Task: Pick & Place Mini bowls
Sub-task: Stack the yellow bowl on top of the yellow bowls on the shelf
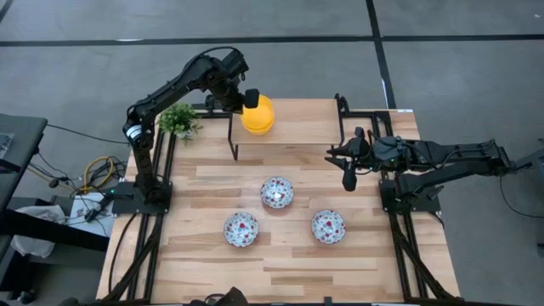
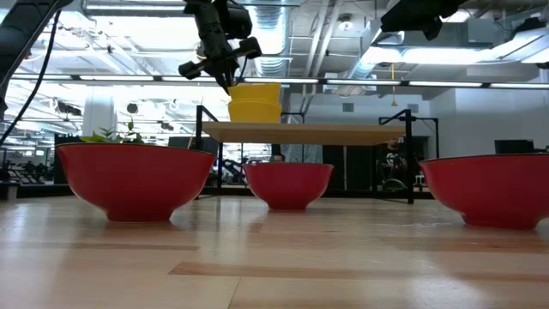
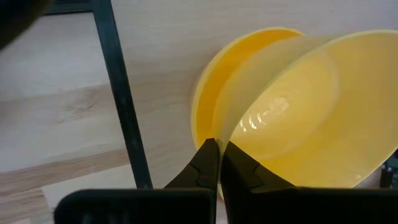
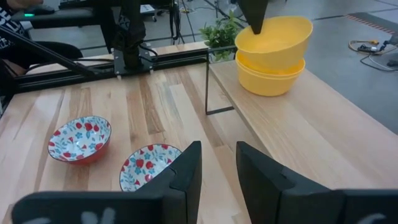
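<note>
Three floral bowls (image 1: 277,193) below; two stacked yellow bowls (image 1: 258,115).

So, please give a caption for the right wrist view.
Left gripper pinches the top yellow bowl's rim on the raised shelf.

High view: looks straight down on the whole table (image 1: 280,263), both arms and the grey floor around it.
Low view: sits at table height, facing level across the boards into the room; three bowls loom close, the raised shelf (image 2: 309,131) stands farther back.
Left wrist view: very near, looking past its own end effector (image 3: 218,152) into the yellow bowls (image 3: 298,118).
Right wrist view: farther back, facing across the table toward the shelf.
Shared: the yellow bowls on the shelf show in all four views; the patterned bowls (image 1: 276,192) show in the high, low and right wrist views.
</note>
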`<state>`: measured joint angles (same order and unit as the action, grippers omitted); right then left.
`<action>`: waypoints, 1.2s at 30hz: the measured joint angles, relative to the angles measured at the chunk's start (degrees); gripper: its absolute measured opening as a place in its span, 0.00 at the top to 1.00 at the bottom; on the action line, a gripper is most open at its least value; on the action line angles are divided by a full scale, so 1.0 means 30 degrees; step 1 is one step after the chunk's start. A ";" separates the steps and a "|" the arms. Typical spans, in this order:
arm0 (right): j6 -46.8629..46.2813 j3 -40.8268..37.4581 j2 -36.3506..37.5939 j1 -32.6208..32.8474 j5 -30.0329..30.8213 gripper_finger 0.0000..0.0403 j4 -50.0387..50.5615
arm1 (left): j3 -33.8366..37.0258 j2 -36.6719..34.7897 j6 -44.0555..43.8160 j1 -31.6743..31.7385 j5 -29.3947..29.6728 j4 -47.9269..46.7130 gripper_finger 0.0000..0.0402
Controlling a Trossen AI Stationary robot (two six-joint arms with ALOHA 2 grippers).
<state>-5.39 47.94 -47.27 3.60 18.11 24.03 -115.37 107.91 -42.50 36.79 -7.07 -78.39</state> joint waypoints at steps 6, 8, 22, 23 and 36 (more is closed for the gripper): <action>0.0000 0.0000 0.0000 0.0000 0.0000 0.78 0.0000 | 0.0000 -0.0035 0.0015 0.0008 0.0063 0.0000 0.99; 0.0000 0.0000 0.0000 0.0000 0.0000 0.78 0.0000 | 0.0000 -0.0035 0.0024 0.0008 0.0059 0.0000 0.99; -0.0007 0.0007 0.0000 0.0000 0.0000 0.78 0.0000 | 0.0000 -0.0042 0.0073 0.0015 -0.0087 0.0000 0.83; -0.0007 0.0004 -0.0003 0.0000 0.0000 0.78 0.0000 | 0.0000 -0.0042 0.0073 0.0015 -0.0087 0.0000 0.82; -0.0057 0.0007 -0.0007 0.0000 0.0000 0.78 0.0465 | 0.0015 -0.1873 -0.0056 0.0342 0.0357 0.1295 0.72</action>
<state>-5.56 47.97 -47.29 3.60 18.11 25.43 -115.33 102.30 -42.67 37.82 -6.00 -74.50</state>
